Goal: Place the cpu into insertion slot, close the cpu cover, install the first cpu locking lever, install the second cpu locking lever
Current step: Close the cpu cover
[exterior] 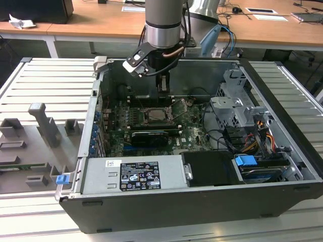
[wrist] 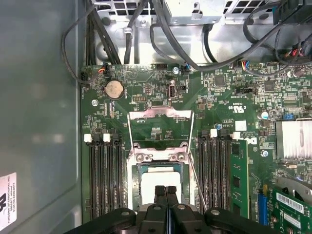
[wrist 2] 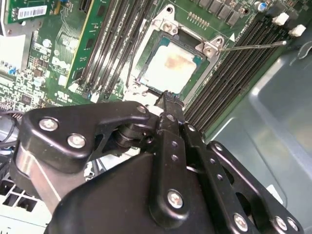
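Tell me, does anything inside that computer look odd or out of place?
The cpu has a brownish smudge on its metal face in the second wrist view. The cpu cover lies swung open, and a thin wire lever sticks out free.

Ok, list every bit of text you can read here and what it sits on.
Black label on the power supply: too small to read.
White sticker on the case wall: blurred.
Barcode sticker on a green board: too small.
No text can be quoted.
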Tool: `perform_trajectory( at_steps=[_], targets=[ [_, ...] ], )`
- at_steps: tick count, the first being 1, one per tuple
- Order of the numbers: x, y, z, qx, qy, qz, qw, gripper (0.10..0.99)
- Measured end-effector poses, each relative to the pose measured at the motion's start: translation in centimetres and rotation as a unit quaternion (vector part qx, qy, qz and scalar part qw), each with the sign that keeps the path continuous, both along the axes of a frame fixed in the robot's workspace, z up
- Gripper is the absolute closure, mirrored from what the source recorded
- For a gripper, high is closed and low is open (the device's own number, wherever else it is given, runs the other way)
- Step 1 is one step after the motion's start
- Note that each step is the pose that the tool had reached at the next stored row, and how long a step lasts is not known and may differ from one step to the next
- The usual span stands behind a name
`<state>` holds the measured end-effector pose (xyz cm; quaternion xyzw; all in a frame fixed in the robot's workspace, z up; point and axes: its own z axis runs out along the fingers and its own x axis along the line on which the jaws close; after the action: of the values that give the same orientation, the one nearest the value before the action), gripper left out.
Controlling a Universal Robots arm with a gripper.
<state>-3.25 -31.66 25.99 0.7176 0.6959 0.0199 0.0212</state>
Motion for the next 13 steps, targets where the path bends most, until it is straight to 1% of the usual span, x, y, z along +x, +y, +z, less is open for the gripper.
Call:
perform_trajectory(
  at_steps=[2, 5, 6, 13],
  targets=[
    [0.18, 0.00, 0.01, -0.0001, 0.0001, 0.000, 1.0000, 0.980],
    [0.79, 0.00, 0.00, 0.0000, 0.0000, 0.000, 1.0000, 0.980],
    [1.19, 0.00, 0.00, 0.0000, 0.0000, 0.000, 1.0000, 0.980],
    [3.23, 0.00, 0.12, -0.0001, 0.0000, 0.000, 1.0000, 0.980]
  ],
)
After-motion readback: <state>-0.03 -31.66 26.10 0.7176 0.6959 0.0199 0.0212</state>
